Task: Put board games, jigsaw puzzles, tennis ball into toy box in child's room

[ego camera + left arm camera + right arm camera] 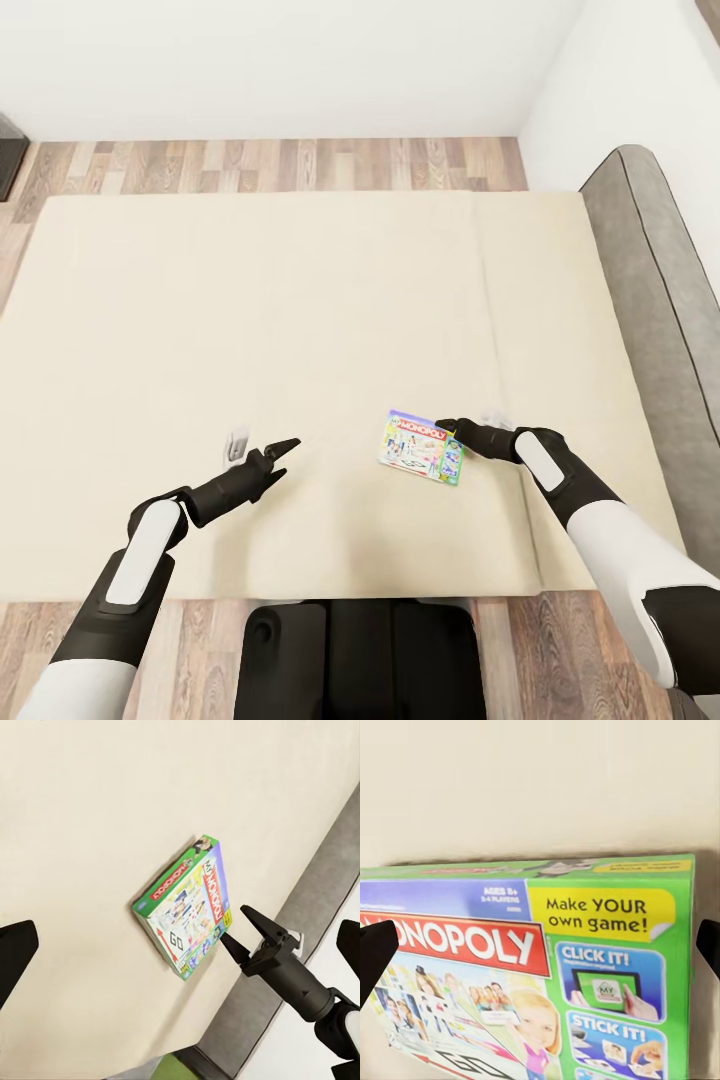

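Here Monopoly box point(422, 446) flat on bed point(200, 330), just before right hand point(447, 428), fingers spread, empty.

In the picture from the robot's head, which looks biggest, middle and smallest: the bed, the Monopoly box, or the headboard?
1. The bed looks biggest; its beige mattress covers most of the picture.
2. The grey headboard comes next, though the picture's edge cuts it off.
3. The Monopoly box looks smallest, lying near the right gripper.

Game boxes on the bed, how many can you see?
1. The Monopoly box lies flat on the bed, near its front edge, right in front of the open right gripper. The task mentions a second one on the bed; it isn't visible here.
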You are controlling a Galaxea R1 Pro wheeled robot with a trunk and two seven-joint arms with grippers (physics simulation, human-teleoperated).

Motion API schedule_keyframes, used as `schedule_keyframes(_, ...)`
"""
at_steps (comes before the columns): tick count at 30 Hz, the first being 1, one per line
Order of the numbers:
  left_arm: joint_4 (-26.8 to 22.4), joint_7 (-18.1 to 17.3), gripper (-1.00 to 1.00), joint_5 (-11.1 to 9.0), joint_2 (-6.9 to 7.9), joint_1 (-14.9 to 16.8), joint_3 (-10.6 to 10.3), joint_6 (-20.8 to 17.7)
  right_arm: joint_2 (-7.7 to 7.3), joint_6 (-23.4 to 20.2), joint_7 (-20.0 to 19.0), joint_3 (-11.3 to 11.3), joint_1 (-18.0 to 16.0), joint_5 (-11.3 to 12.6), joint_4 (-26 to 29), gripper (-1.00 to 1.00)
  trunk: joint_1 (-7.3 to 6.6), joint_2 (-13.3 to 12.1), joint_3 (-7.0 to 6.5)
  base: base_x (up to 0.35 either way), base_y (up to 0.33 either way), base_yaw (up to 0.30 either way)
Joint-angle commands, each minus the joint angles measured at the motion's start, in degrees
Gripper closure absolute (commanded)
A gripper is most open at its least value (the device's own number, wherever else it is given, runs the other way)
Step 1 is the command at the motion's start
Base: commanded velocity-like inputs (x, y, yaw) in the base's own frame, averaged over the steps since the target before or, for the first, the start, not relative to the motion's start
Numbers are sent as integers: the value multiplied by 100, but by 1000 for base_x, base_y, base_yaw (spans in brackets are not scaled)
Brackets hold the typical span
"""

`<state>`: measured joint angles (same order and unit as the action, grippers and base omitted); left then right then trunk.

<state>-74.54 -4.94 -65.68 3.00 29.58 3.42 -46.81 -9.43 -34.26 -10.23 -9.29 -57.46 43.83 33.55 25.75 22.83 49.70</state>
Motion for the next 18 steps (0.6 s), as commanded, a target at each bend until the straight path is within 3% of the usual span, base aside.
schedule_keyframes(1,1,-33,-100,27,-1,3,9,-29,-6,-11,-14,-21,-3,-6,1,-100,3,9,6,0,125,0)
schedule_keyframes(18,1,-33,-100,29,-1,4,9,-29,-6,-11,-14,-21,-3,-6,3,-100,3,9,6,0,239,0)
